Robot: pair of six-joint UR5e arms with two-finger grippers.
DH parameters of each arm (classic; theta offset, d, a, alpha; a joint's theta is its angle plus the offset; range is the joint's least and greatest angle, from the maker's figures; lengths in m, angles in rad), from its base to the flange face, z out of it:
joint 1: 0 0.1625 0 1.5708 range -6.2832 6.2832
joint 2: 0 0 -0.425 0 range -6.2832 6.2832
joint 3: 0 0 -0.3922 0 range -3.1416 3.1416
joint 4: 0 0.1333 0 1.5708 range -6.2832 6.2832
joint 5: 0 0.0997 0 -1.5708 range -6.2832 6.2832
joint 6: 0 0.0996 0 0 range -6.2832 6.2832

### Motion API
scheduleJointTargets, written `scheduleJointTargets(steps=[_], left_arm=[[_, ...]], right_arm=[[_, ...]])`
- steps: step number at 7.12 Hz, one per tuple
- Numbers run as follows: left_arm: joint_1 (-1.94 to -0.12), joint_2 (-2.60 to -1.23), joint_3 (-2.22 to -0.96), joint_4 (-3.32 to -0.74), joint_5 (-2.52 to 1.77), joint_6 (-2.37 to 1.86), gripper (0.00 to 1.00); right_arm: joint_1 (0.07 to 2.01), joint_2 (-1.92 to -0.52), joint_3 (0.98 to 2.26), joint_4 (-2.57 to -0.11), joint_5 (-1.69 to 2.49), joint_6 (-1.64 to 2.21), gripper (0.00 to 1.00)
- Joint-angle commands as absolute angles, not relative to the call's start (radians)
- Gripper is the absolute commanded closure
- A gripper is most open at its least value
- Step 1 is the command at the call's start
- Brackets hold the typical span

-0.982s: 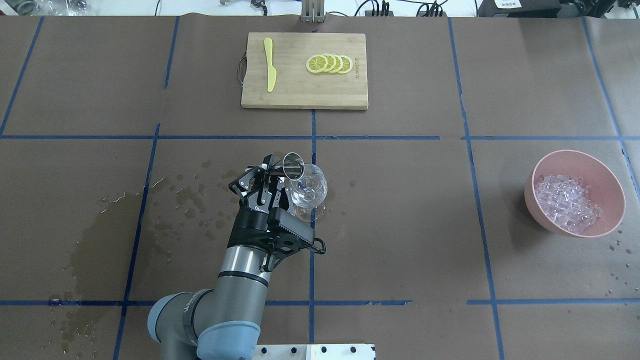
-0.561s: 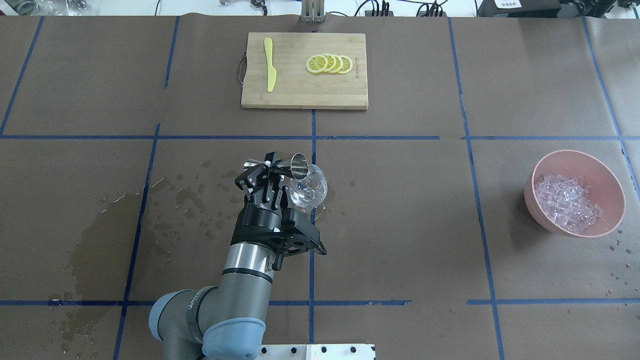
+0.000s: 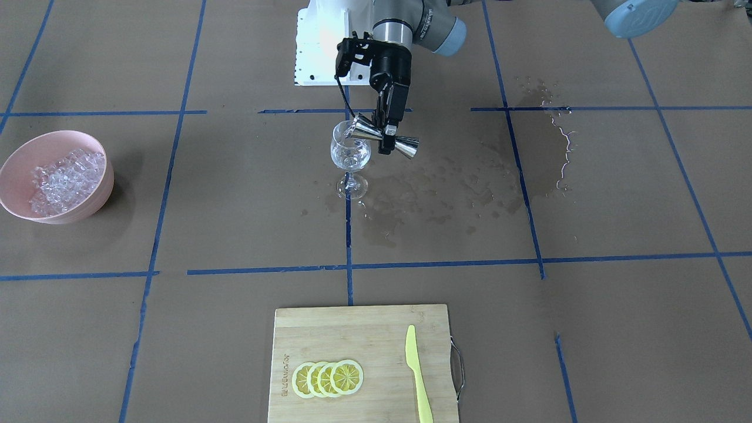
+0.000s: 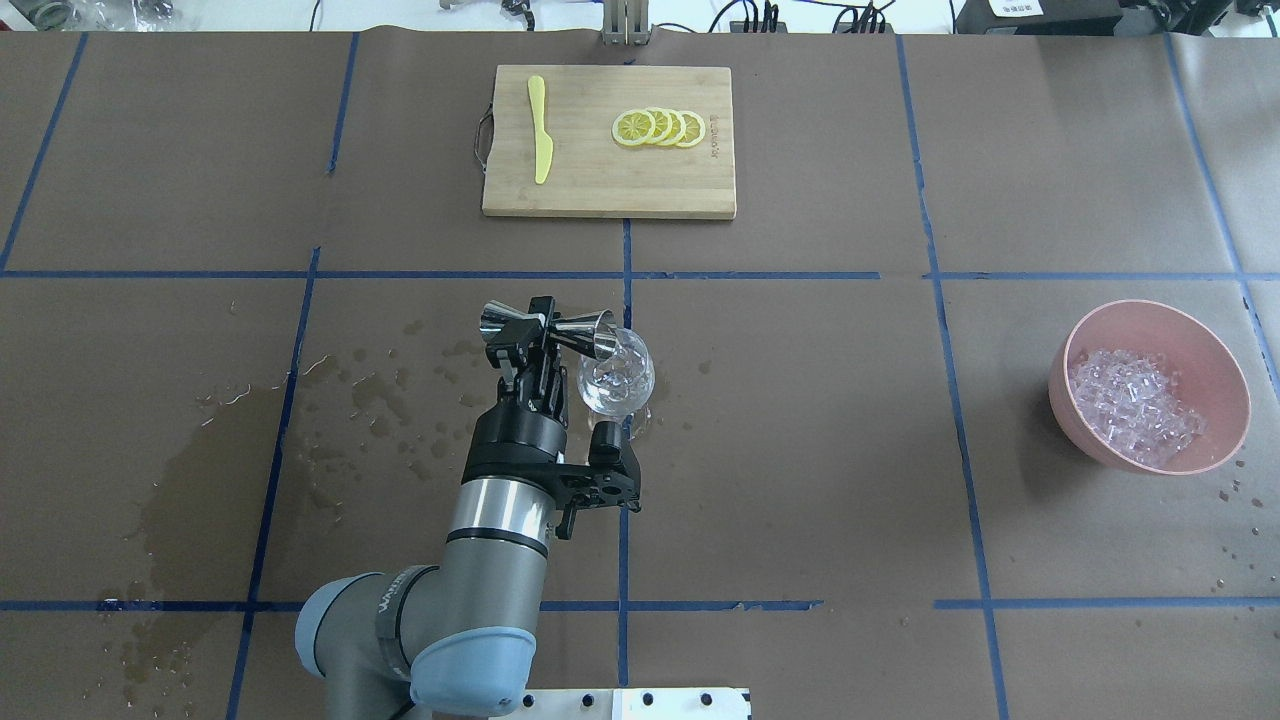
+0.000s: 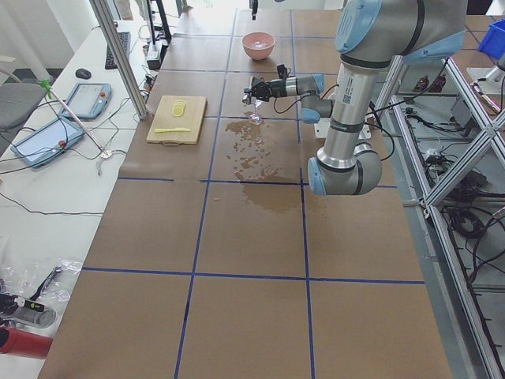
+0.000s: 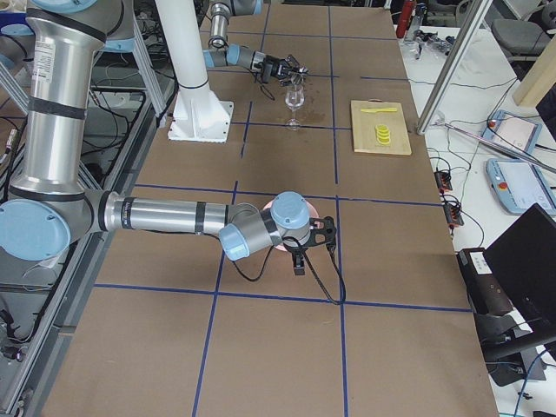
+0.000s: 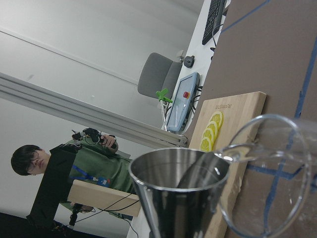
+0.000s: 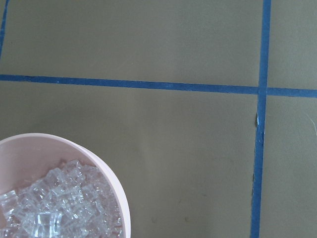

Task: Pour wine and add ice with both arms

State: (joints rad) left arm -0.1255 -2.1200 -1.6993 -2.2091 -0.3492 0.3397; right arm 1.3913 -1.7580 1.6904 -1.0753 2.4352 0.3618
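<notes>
The table point(image 4: 800, 450) is covered with brown paper marked into a grid by blue tape.

The left silver-grey tubular arm point(image 4: 500, 525) reaches from the near edge towards the table centre. The right silver-grey tubular arm point(image 6: 165, 215) extends over the right side of the table, its wrist above the bowl.

A large dark wet stain point(image 4: 190, 480) lies near left, with smaller splashes between it and the glass.

The rectangular bamboo cutting board point(image 4: 600, 180) lies at far centre.

The round pink bowl point(image 4: 1185, 340) stands at right, well apart from the glass. It holds the ice point(image 4: 1135, 395), a heap of small clear cubes.

The clear stemmed glass point(image 4: 620, 375) stands upright at centre, on a blue tape line.

The left gripper point(image 4: 545, 335) has its jaws closed on the waist of the double-cone steel jigger point(image 4: 597, 332). The jigger lies about level, with one mouth at the left rim of the glass.

The right gripper's jaw state cannot be told; its wrist camera shows only the bowl edge and paper.

The yellow plastic knife point(image 4: 541, 130) lies on the left part of the board; four overlapping lemon slices point(image 4: 660, 128) lie on the right part.

The wine, a clear liquid, glints low in the glass bowl point(image 3: 351, 158); its level cannot be read.
</notes>
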Motion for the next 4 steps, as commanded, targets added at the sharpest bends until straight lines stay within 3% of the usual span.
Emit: scheduleJointTargets(steps=[1, 4], left_arm=[[-0.129, -2.121, -1.723, -2.185, -0.327, 0.484, 1.0], [-0.124, -2.123, -1.729, -2.149, -0.313, 0.637, 1.0]], right_arm=[[1.391, -1.758, 1.69, -1.075, 2.437, 0.364, 0.0], [1.388, -1.758, 1.689, -1.078, 2.433, 0.362, 0.0]])
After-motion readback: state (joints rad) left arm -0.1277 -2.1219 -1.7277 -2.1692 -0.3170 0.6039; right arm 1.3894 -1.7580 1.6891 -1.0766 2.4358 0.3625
